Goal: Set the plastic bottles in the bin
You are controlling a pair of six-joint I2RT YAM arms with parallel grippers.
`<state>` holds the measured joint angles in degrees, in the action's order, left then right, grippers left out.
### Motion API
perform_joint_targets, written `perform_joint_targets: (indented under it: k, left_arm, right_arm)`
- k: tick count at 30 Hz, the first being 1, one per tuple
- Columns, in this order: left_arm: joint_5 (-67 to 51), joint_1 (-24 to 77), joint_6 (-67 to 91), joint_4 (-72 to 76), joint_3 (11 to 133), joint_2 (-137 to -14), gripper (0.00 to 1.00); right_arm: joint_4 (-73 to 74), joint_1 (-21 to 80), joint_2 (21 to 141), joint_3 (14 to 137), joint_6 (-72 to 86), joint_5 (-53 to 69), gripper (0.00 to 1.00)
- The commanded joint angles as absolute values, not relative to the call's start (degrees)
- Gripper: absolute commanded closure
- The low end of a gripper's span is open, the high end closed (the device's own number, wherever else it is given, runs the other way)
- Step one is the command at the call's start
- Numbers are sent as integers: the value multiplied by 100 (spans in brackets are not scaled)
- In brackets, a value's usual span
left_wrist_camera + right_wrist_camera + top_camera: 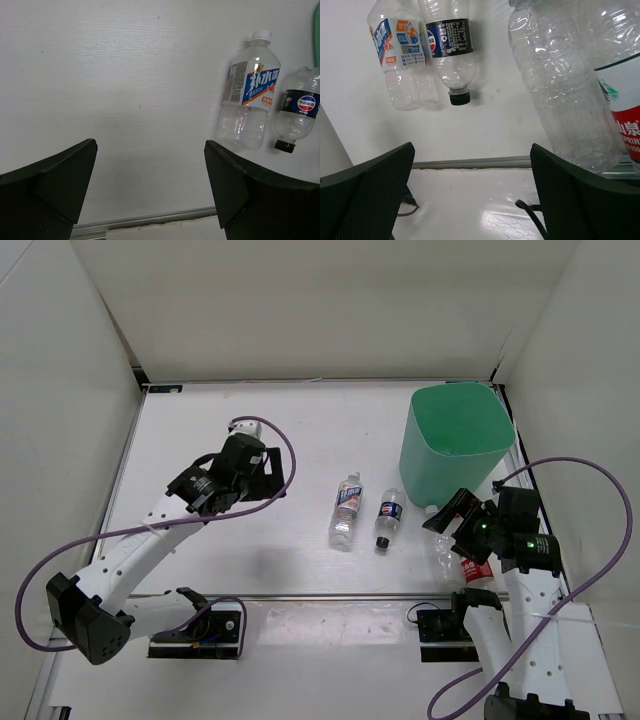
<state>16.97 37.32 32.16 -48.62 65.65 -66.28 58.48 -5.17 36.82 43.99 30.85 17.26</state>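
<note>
The mint-green bin (458, 440) stands at the back right. Two bottles lie mid-table: one with a blue-white label (346, 508) and one with a dark blue label and black cap (388, 519). Both show in the left wrist view (250, 95) (298, 107) and in the right wrist view (395, 55) (450, 45). A label-less clear bottle (555, 85) and a red-label bottle (620, 75) lie by the right gripper. My left gripper (270, 475) (150, 145) is open and empty, left of the bottles. My right gripper (447, 518) (472, 146) is open and empty, beside the clear bottle.
White walls enclose the table on three sides. A metal rail (330, 596) runs along the table's front edge, also in the right wrist view (470, 163). Purple cables loop from both arms (290, 455). The bin's edge shows at the far right of the left wrist view (317, 30).
</note>
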Motion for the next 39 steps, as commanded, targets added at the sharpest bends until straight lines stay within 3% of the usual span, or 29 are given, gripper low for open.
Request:
perform_joint_targets:
  k: [1, 6, 15, 26, 31, 39]
  left_arm:
    - [1346, 3657, 3085, -4431, 6372, -6521, 0]
    - [774, 3656, 2892, -3622, 6327, -7091, 0]
    - [-475, 3604, 2681, -3428, 7760, -9377, 6]
    - [-105, 3604, 2838, -3630, 7805, -9256, 0]
    - [272, 3604, 2839, -3762, 7419, -8597, 0]
    - [606, 3604, 2777, -4447, 6883, -7832, 0]
  right_arm:
    - [5476, -492, 3691, 4289, 2953, 2065, 0]
    - [5476, -492, 3753, 4438, 2892, 2355, 0]
    - [5810, -238, 3902, 5265, 2496, 2347, 0]
    - [5231, 579, 4597, 4914, 2794, 2180, 0]
    - [4255, 1729, 4824, 4202, 3400, 1277, 0]
    - [3174, 3927, 5668, 3499, 4692, -1614, 0]
